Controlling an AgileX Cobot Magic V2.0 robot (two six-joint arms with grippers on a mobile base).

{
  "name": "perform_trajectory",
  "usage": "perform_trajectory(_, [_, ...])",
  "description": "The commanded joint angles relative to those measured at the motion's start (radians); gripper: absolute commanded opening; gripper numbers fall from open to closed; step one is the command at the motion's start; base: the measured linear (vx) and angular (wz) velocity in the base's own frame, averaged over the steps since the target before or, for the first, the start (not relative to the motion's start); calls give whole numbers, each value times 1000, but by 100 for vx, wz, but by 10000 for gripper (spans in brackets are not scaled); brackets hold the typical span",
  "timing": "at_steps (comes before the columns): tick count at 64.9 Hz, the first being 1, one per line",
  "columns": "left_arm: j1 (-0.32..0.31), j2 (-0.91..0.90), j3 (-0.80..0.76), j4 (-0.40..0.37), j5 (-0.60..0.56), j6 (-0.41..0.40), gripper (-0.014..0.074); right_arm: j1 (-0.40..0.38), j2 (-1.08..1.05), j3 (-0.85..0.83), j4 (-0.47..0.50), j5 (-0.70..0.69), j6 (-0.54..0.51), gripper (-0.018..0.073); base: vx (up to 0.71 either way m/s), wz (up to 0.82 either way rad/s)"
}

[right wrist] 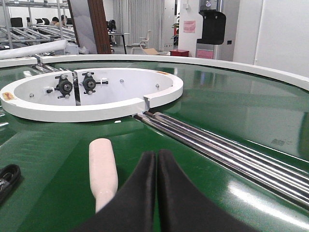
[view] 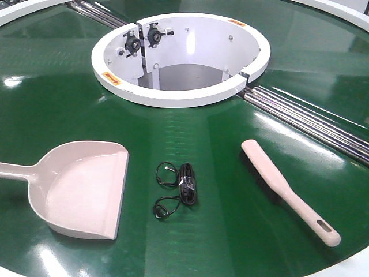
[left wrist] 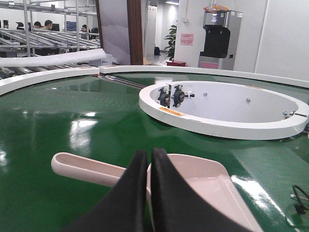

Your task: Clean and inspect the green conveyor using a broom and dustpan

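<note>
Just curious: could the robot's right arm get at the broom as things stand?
Probably yes: the broom lies just beside the shut right gripper, with nothing between them.

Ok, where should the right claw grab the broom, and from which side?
Take the broom by its slim handle, coming straight down with the right claw opened across it. It lies flat, handle pointing near-right, with bare belt either side.

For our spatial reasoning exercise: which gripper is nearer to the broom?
Right. The right gripper hovers close beside the broom, whose end shows just next to its jaws. The left gripper is by the dustpan, beyond the black cable from the broom.
</note>
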Motion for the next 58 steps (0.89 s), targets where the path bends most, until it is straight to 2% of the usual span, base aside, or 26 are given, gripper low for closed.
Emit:
perform_trajectory(1, [0,-13,9,0,-75,-6,-6,-6,-11,4,-11,-70,-1,-8,0,0])
perform_trajectory(58, [0,-13,9,0,-75,-6,-6,-6,-11,4,-11,-70,-1,-8,0,0])
